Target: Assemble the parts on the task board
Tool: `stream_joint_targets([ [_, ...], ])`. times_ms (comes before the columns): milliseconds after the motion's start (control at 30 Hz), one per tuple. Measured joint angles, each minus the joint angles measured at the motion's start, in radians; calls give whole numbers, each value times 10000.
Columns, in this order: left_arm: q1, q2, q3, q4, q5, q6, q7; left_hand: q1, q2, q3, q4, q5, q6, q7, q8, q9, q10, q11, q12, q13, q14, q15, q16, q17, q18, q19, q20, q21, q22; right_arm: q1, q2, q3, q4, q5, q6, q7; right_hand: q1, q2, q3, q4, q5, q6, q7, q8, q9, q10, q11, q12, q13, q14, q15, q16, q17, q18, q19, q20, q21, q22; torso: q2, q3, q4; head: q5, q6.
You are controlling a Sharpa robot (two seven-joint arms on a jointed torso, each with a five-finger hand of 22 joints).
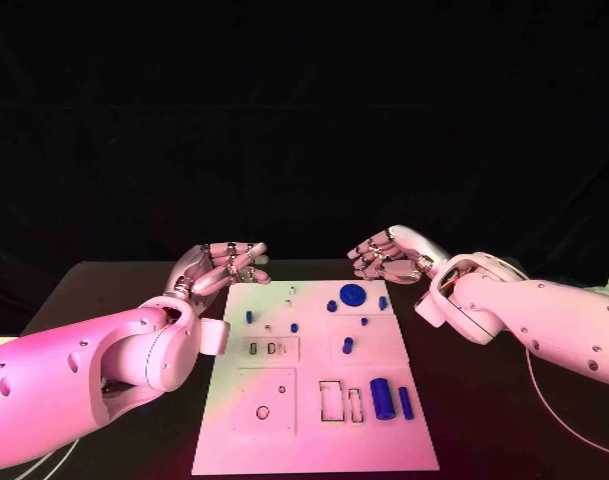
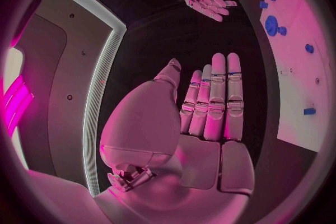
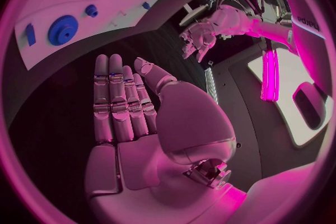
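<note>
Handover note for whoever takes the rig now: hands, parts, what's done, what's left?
Left robot hand: open, holds nothing, at the task board's far left corner.
Right robot hand: open, holds nothing, at the far right corner.
Parts: blue disc near the far edge, small blue pieces around it, larger blue cylinder and slim blue bar near the front right.
Done: cannot tell which parts are seated.
Left: neither hand has a part; next pick not started.

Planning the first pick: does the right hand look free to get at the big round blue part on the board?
Probably yes. The right hand is open beside the board, and nothing stands between it and the round blue part.
</note>
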State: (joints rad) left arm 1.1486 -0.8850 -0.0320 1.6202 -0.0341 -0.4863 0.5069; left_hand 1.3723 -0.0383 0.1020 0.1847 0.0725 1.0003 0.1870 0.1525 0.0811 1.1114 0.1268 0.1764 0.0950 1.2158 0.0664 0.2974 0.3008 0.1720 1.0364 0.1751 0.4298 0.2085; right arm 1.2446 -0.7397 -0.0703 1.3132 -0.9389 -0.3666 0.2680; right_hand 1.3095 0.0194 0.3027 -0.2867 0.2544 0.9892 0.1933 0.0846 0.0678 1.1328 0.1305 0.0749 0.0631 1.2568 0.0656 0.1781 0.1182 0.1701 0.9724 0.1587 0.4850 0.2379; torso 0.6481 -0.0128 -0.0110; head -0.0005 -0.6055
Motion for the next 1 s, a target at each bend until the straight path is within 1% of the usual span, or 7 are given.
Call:
stream_joint_targets([
  [200, 92, -343, 62, 720, 0, 124, -75, 0, 0, -28, -28, 0, 0, 0, -61, -10, 0, 0, -80, -1, 0, 0, 0, 76, -1, 0, 0, 0, 10, 231, 102, 15, 14, -2623, 213, -1054, 58, -130, -57, 57, -20, 315, -202, -63, 0, 440, -240, -39, 0, 1332, -377, 579, 534, -1, 448, -376, 1591, 959, 392, -56, 119, -100, 90],
  [267, 123, -422, 82, 907, 0, 156, -97, 0, 0, -28, -28, 0, 0, 0, -63, -13, 0, 0, -141, -1, 0, 0, 0, 115, -2, 0, 0, 0, 10, 290, 151, 14, 43, -3337, 306, -1334, -164, -350, -98, 103, -123, 575, -388, -167, -1, 804, -455, -97, 13, 1958, -698, 1727, 1506, -1, 805, -663, 3125, 1888, 500, -71, 150, -132, 117],
  [333, 169, -503, 102, 1088, 0, 184, -117, 0, 0, -28, -28, 0, 0, 0, -101, -13, 0, 0, -141, -1, -1, 1, 0, 130, -2, 0, 1, 0, 9, 359, 231, 15, 73, -4109, 420, -1624, -253, -439, -35, 167, -132, 603, -417, -167, -1, 831, -495, -100, 13, 2047, -780, 2312, 1963, -1, 874, -731, 3624, 2182, 618, -93, 179, -167, 163],
  [467, 240, -636, 117, 1373, 0, 220, -145, 0, 0, -28, -28, 0, -1, 1, -102, -21, 0, 0, -183, -1, -38, 37, -39, 149, -1, 0, 0, 0, 9, 429, 357, 18, 164, -5343, 624, -2053, -355, -541, 66, 267, -214, 543, -477, -167, -2, 718, -596, -100, 13, 2047, -781, 3153, 2585, 0, 925, -708, 4062, 2442, 813, -127, 228, -202, 224],
  [633, 301, -697, 134, 1588, 0, 242, -172, 0, 0, -28, -28, 0, -1, 1, -101, -21, 0, 0, -183, -2, -38, 37, -39, 161, -2, 0, 1, 0, 9, 483, 497, 19, 216, -6492, 870, -2425, -502, -687, 148, 348, -380, 452, -564, -167, -2, 352, -529, -100, 12, 2047, -782, 3842, 3118, 0, 1201, -694, 4654, 3081, 1011, -160, 284, -243, 275],
  [833, 321, -704, 137, 1684, 3, 250, -192, 0, 0, -56, -56, 0, 36, 37, -152, -31, -36, 35, -229, -2, -60, 58, -100, 217, -3, 0, 1, 0, 8, 508, 668, 20, 211, -7410, 1147, -2696, -552, -737, 229, 487, -512, 501, -684, -167, 7, 151, -490, -100, 12, 2046, -781, 4625, 3758, -1, 1769, -653, 5636, 4390, 1174, -189, 336, -269, 270],
  [1000, 324, -721, 137, 1702, 11, 250, -205, 0, 0, -55, -55, 0, 36, 38, -152, -30, -37, 36, -229, -3, -72, 70, -108, 232, -3, -1, 1, 0, 8, 509, 717, 20, 212, -7784, 1372, -2806, -552, -737, 245, 555, -551, 504, -686, -166, 6, 114, -455, -100, 11, 2046, -781, 5060, 4157, 0, 1818, -640, 5898, 4746, 1260, -201, 374, -288, 239],
])
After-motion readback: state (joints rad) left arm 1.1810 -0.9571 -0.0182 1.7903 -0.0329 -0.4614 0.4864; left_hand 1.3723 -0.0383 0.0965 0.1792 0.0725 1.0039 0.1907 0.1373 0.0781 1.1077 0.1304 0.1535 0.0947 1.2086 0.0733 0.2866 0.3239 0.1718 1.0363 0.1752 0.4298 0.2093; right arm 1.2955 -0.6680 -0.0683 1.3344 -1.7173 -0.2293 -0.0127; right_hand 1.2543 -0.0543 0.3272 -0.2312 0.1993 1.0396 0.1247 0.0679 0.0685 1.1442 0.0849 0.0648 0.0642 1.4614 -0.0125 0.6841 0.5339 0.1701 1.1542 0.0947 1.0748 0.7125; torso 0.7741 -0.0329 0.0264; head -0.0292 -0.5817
